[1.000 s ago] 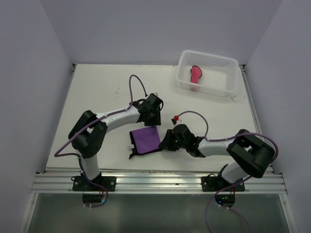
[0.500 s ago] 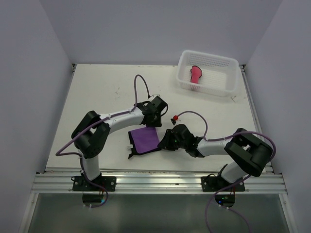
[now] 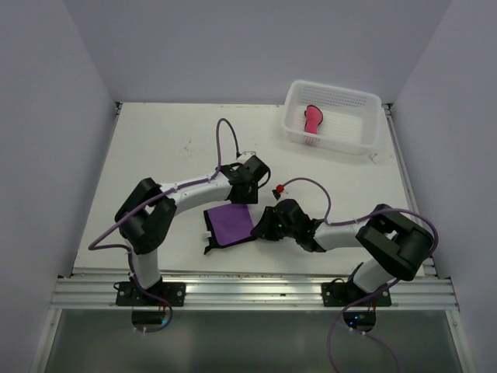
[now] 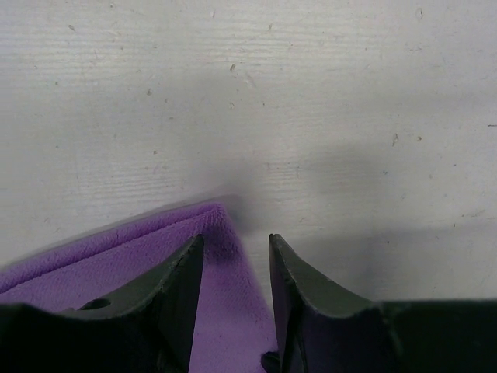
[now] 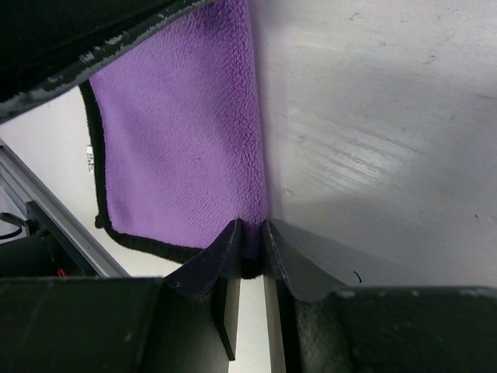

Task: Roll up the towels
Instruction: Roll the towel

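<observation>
One scuffed white table [image 3: 155, 148] is seen beneath two arms. Far back, a perforated plastic basket [image 3: 365, 132] holds a pink-red towel roll [image 3: 312, 118]. Nearer, a fleecy purple towel [image 3: 231, 224] (black-edged) lies flat; its near corner is pinched by the right gripper [image 5: 250, 242], while the left gripper [image 4: 237, 260] straddles the far corner, jaws parted.

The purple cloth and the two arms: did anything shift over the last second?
The left gripper crept a little to the right along the far edge of the purple towel. The right gripper stayed pinched on the towel's right edge. The purple towel slid slightly to the left; the pink towel and its basket did not move.
</observation>
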Controlling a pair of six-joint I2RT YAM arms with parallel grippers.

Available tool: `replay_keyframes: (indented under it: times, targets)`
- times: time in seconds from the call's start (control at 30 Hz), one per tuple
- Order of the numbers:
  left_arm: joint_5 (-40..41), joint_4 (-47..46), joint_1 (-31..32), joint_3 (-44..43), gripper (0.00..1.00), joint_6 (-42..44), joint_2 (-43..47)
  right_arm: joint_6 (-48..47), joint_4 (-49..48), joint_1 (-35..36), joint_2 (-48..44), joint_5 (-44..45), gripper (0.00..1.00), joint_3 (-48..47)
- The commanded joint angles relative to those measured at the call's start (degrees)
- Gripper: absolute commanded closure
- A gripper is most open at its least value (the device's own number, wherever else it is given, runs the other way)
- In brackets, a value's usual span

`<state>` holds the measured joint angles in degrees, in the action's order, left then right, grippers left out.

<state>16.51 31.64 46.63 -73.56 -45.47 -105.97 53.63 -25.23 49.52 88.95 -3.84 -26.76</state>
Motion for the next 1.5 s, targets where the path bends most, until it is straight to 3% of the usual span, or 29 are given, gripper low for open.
replay_keyframes:
  times: [0.0, 0.53, 0.67, 0.93, 1.2, 1.47]
  targets:
    - [3.0, 1.06, 0.39, -1.41, 0.57, -0.49, -0.37, -1.07, 4.23, 0.32, 2.72, 2.17, 0.79, 1.63]
    - [8.09, 3.95, 0.57, -3.25, 0.59, -0.14, -7.4, -2.38, 1.68, 0.67, 2.11, 2.34, 0.8, 3.65]
    - [8.19, 4.66, 0.65, -3.26, 0.64, -0.05, -7.93, -3.0, 0.8, 1.02, 2.37, 2.26, 0.82, 3.56]
    - [5.99, 4.31, 0.65, -3.17, 0.85, 0.21, -9.96, -4.93, 1.06, 3.22, 2.72, 3.75, 0.86, 3.3]
    - [3.62, 2.73, 0.65, -4.48, 0.99, 0.21, -9.43, -7.65, 3.52, 5.59, -0.88, 7.79, 1.0, 3.47]
    - [-0.77, -1.57, -0.05, -4.05, 1.0, -0.76, -6.18, -13.89, 15.73, 7.44, -9.31, 16.39, 1.0, 1.02]
